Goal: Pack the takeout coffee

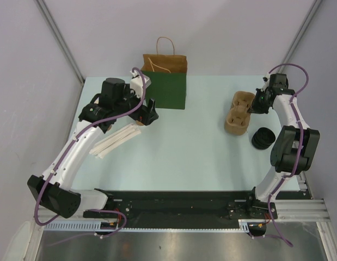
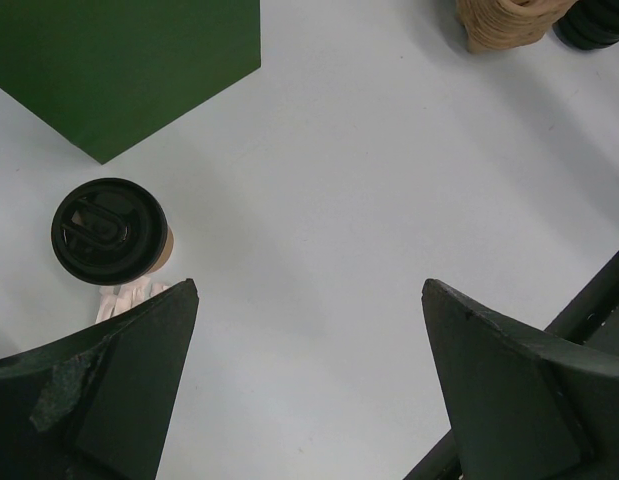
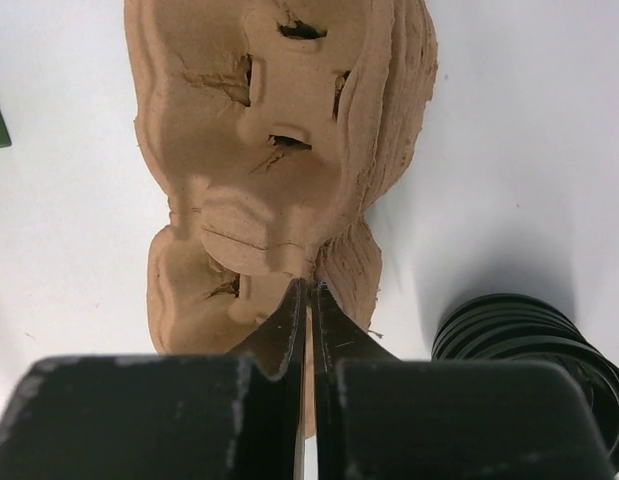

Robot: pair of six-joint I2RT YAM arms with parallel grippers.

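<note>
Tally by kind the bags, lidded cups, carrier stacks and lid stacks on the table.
Green paper bag: 1
Lidded takeout coffee: at least 2
Pulp carrier stack: 1
Black lid stack: 1
Total: at least 5

Place: a robotics lab test cell, staged as a takeout counter.
Walls: plain grey panels [image 1: 222,32] and metal corner posts [image 1: 59,38] close in the pale bench [image 1: 184,157].
Rig: a left arm [image 1: 75,147] and a right arm [image 1: 290,117], both cabled, bolted to an aluminium rail [image 1: 299,209] at 6 o'clock.
Props: green bag [image 1: 171,92] at 12 o'clock; pulp carriers [image 1: 237,113] and black lids [image 1: 262,137] at 3 o'clock.
</note>
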